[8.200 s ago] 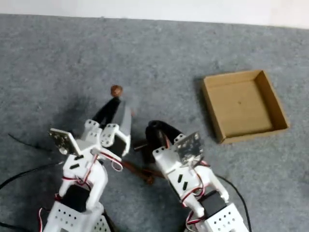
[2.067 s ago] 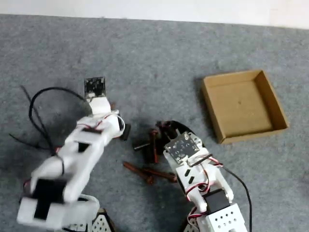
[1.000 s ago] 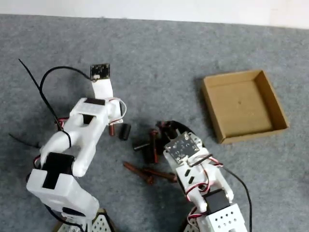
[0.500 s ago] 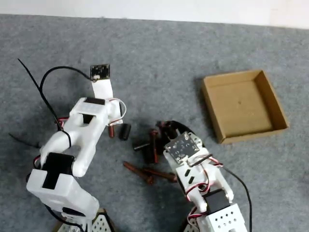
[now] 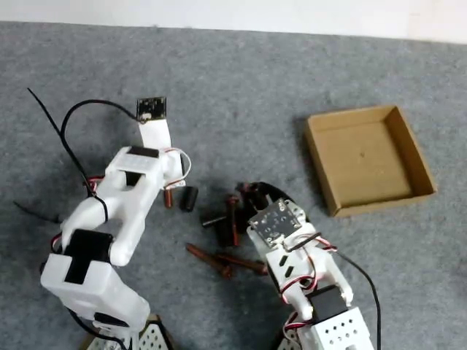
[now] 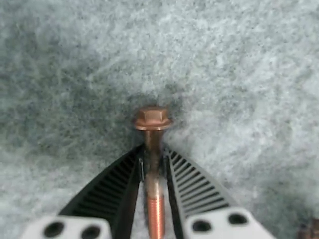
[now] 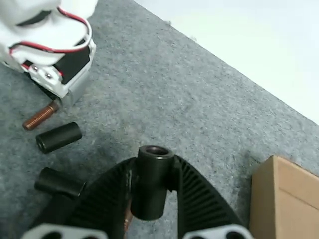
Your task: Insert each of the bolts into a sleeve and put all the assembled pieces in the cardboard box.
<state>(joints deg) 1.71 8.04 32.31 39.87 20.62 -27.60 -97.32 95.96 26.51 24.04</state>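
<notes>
My left gripper (image 6: 152, 153) is shut on a copper bolt (image 6: 152, 119), its hex head just past the fingertips, low over the carpet. In the high view this bolt (image 5: 168, 197) sticks out from under the left arm (image 5: 139, 182), beside a loose black sleeve (image 5: 189, 197). My right gripper (image 7: 152, 167) is shut on an upright black sleeve (image 7: 151, 181). It sits at the table's middle (image 5: 248, 194). The cardboard box (image 5: 368, 157) lies at the right with nothing in it.
Two more black sleeves (image 7: 59, 137) (image 7: 60, 182) lie between the arms. A bolt (image 5: 233, 219) and a sleeve (image 5: 213, 219) lie left of the right gripper, and two bolts (image 5: 210, 259) (image 5: 242, 262) lie nearer the arm bases. Grey carpet covers the table.
Eight seconds ago both arms were already out over the table. Since two seconds ago the left arm shifted farther out over the bolt. Nothing has moved in the last second.
</notes>
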